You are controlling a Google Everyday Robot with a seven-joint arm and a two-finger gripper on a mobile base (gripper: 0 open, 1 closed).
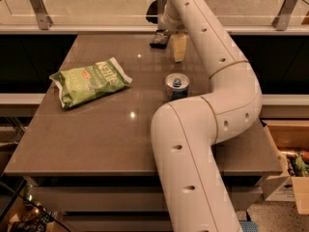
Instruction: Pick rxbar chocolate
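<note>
dark rxbar chocolate — flat at the far edge, hand beside it.

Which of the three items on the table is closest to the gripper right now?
The rxbar chocolate, the small dark bar at the table's far edge, right beside the gripper. The drink can stands mid-table, and the green chip bag lies off to the left.

Warm light, tabletop glints near hand

On the green chip bag — white lettering reading "Kettle", slanted across its front
</note>
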